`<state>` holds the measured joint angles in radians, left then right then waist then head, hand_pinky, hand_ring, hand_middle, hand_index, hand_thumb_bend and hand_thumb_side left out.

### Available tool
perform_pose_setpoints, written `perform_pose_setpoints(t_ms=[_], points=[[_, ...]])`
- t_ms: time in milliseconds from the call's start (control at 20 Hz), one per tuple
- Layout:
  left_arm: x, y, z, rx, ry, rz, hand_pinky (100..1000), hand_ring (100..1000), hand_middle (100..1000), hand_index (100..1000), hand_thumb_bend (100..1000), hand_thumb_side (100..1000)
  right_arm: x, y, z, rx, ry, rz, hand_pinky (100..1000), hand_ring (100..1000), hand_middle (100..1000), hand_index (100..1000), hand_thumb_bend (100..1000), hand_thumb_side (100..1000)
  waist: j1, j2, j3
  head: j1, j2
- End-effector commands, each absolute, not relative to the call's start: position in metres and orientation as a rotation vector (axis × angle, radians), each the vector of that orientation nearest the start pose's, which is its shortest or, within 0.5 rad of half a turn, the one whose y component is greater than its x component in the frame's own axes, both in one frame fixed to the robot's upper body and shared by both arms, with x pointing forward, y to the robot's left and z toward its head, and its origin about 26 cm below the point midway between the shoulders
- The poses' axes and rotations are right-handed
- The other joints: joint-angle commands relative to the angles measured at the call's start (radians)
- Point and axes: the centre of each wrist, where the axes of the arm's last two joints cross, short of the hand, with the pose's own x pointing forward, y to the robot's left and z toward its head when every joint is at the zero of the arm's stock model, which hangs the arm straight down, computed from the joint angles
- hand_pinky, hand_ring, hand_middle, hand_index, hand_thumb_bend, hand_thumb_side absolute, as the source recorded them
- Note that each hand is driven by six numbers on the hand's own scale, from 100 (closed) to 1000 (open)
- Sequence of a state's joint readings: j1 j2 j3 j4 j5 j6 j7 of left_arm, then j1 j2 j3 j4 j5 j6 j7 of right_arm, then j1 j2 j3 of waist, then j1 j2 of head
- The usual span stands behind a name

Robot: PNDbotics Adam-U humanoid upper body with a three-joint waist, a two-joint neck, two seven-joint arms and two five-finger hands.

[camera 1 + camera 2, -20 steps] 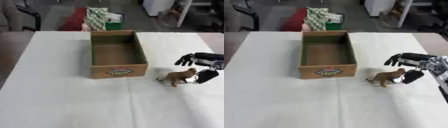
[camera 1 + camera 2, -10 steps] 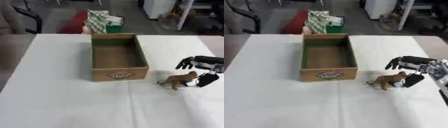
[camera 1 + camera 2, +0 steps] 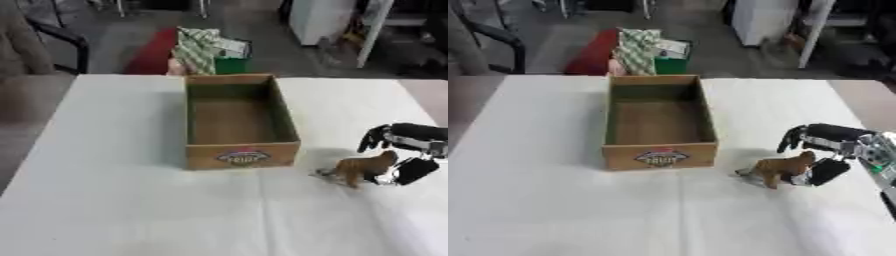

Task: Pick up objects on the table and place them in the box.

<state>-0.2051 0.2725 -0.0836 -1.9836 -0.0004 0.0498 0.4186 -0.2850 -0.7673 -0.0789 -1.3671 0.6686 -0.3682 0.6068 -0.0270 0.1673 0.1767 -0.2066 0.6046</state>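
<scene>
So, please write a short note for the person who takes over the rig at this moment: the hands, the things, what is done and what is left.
Right hand: at the small brown toy animal, fingers arched over it and thumb beside it; not closed on it, so open.
Left hand: not in view.
Things: the toy stands on the white table, to the right of the open brown cardboard box with a label on its front.
Done: nothing is in the box, as far as it shows.
Left: close on the toy, lift it, put it in the box.

the small brown toy animal (image 3: pixel 780 171) stands on the white table beside my right hand, just right of the open cardboard box (image 3: pixel 659 123).
</scene>
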Motion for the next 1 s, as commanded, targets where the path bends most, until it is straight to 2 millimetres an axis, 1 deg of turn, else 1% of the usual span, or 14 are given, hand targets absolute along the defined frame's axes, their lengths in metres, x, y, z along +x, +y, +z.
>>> perform_pose_setpoints(t_ms=[50, 250, 550, 700, 800, 900, 950, 1000], points=[[0.290, 0.241, 0.166, 0.312, -2.173, 0.074, 556, 704, 583, 639, 100, 730, 0.337, -0.454, 0.154, -0.772, -1.126, 1.566, 737, 785, 774, 787, 344, 426, 0.000, -0.010, 0.000, 0.001, -0.012], [0.289, 0.240, 0.166, 0.308, -2.172, 0.073, 556, 705, 583, 639, 100, 731, 0.338, -0.454, 0.149, -0.772, -1.109, 1.574, 737, 784, 772, 786, 325, 428, 0.001, -0.010, -0.001, -0.001, 0.002], [0.289, 0.240, 0.165, 0.301, -2.167, 0.072, 556, 706, 583, 639, 100, 733, 0.340, -0.452, 0.144, -0.765, -1.092, 1.587, 737, 782, 769, 780, 315, 432, 0.003, -0.010, -0.001, -0.007, 0.014], [0.289, 0.240, 0.164, 0.301, -2.164, 0.072, 556, 706, 583, 639, 100, 733, 0.340, -0.451, 0.142, -0.768, -1.091, 1.589, 731, 770, 757, 763, 280, 427, 0.004, -0.011, -0.002, -0.007, 0.010], [0.289, 0.240, 0.164, 0.300, -2.163, 0.071, 556, 706, 584, 639, 100, 734, 0.341, -0.451, 0.141, -0.781, -1.097, 1.580, 718, 748, 730, 732, 234, 415, 0.004, -0.011, -0.002, -0.007, 0.005], [0.289, 0.240, 0.164, 0.299, -2.162, 0.072, 557, 707, 584, 639, 100, 734, 0.341, -0.450, 0.141, -0.800, -1.112, 1.566, 694, 695, 665, 676, 120, 377, 0.004, -0.011, -0.003, -0.005, 0.003], [0.288, 0.240, 0.164, 0.299, -2.161, 0.072, 557, 707, 584, 639, 100, 735, 0.341, -0.450, 0.141, -0.810, -1.120, 1.559, 678, 661, 630, 648, 100, 359, 0.004, -0.011, -0.003, -0.004, 0.001], [0.288, 0.240, 0.163, 0.298, -2.161, 0.071, 557, 707, 584, 639, 100, 735, 0.341, -0.450, 0.141, -0.821, -1.133, 1.549, 652, 602, 580, 599, 100, 339, 0.004, -0.012, -0.003, -0.004, 0.000]])
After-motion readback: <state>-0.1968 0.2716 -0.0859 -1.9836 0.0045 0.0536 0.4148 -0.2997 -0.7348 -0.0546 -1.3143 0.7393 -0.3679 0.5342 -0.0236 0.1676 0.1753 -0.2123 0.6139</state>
